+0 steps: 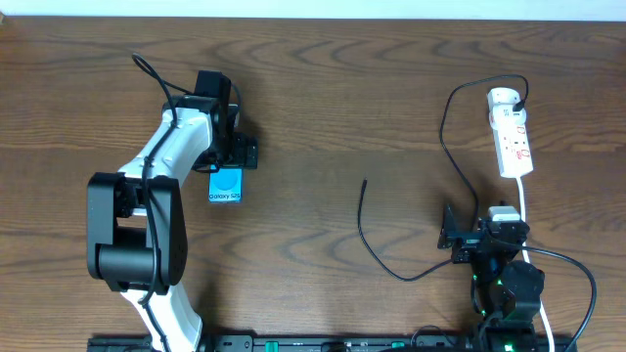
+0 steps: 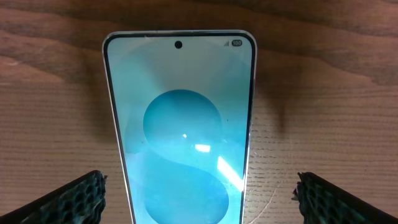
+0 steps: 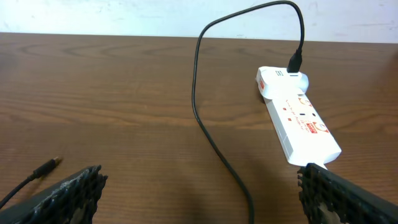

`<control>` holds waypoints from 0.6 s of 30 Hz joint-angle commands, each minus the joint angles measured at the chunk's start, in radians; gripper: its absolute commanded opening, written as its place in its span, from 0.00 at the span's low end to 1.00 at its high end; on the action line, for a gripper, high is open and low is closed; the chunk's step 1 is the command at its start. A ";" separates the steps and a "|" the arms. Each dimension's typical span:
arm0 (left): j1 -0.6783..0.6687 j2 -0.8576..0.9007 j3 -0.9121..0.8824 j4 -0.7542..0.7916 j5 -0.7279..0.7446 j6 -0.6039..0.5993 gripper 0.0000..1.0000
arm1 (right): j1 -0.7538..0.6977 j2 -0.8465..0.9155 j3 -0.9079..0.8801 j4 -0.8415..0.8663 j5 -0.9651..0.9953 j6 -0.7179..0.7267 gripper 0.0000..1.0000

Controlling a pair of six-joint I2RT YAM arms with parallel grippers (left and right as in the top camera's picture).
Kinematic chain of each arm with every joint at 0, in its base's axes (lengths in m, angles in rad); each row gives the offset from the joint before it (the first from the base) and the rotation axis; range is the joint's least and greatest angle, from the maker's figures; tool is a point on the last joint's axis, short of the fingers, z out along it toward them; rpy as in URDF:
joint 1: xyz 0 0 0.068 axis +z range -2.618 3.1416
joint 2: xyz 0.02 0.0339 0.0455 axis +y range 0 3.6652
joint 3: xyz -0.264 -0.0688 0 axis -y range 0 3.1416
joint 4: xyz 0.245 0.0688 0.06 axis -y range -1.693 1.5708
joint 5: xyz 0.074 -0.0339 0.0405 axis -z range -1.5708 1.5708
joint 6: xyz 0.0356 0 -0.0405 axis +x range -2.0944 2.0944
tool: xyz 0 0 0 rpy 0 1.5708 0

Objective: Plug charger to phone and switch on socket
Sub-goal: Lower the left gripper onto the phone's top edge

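Observation:
The phone [image 1: 226, 185] lies flat on the table, screen up, and fills the left wrist view [image 2: 180, 124]. My left gripper [image 1: 233, 156] is open, its fingers [image 2: 199, 199] astride the phone's middle without touching it. The charger cable [image 1: 367, 235] loops across the table. Its connector tip [image 1: 364, 181] lies free, also in the right wrist view [image 3: 55, 161], and its plug [image 3: 296, 60] sits in the far end of the white socket strip [image 1: 512, 132]. My right gripper [image 1: 486, 225] is open and empty just short of the strip [image 3: 298, 118], with the cable [image 3: 199, 106] running between its fingers.
The strip's thick white cord [image 1: 525, 200] runs toward the front edge past my right arm. Bare wooden table [image 1: 323, 108] lies between the phone and the cable.

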 commanded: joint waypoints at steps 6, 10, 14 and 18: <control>0.002 0.011 -0.055 0.038 -0.013 0.002 0.98 | 0.015 -0.002 -0.001 -0.005 0.008 0.014 0.99; 0.002 0.011 -0.061 0.044 -0.013 0.002 0.98 | 0.015 -0.002 -0.001 -0.005 0.008 0.014 0.99; 0.002 0.011 -0.061 0.053 -0.013 0.002 0.98 | 0.015 -0.002 -0.001 -0.004 0.008 0.014 0.99; 0.002 0.011 -0.061 0.061 -0.035 0.002 0.98 | 0.015 -0.002 -0.001 -0.004 0.008 0.014 0.99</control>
